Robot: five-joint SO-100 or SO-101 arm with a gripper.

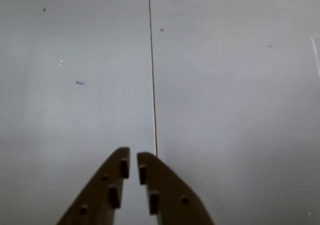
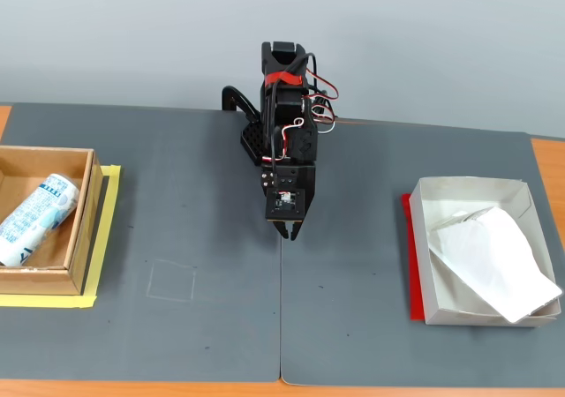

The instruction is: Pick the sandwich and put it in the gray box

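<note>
The sandwich (image 2: 494,260) lies in the gray box (image 2: 424,256) — the end effector (image 2: 289,233), nearly closed, grips nothing.

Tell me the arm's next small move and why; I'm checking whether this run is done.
Probably none beyond resting: the sandwich already lies in the gray box, one corner over its rim. The gripper hangs empty over bare mat, fingers nearly closed.
</note>
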